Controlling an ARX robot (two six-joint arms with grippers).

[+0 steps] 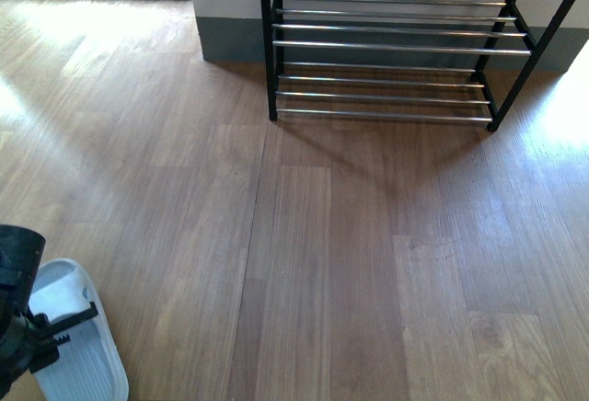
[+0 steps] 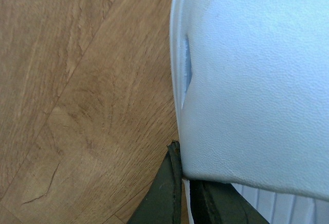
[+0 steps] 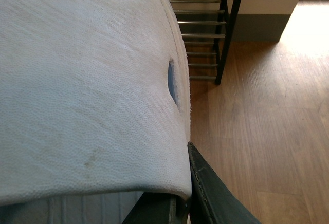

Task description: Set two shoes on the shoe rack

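Note:
One of the two shoes is a light blue slipper point(image 1: 74, 346) at the lower left of the front view, low over the wood floor. My left gripper point(image 1: 41, 332) is shut on its side edge. In the left wrist view the slipper's strap point(image 2: 257, 80) fills the right half, and the left gripper point(image 2: 184, 185) pinches its rim. My right gripper point(image 3: 182, 201) is shut on the rim of the other shoe, a white slipper point(image 3: 87, 95). This gripper is out of the front view. The shoe rack point(image 1: 396, 47), with black frames and chrome bars, stands at the far wall; the rack point(image 3: 205, 34) also appears beyond the white slipper.
Wood plank floor point(image 1: 322, 254) stretches between me and the rack. A white wall with a grey skirting point(image 1: 230, 42) runs behind the rack. Bright light falls on the floor at the far right point(image 1: 566, 107).

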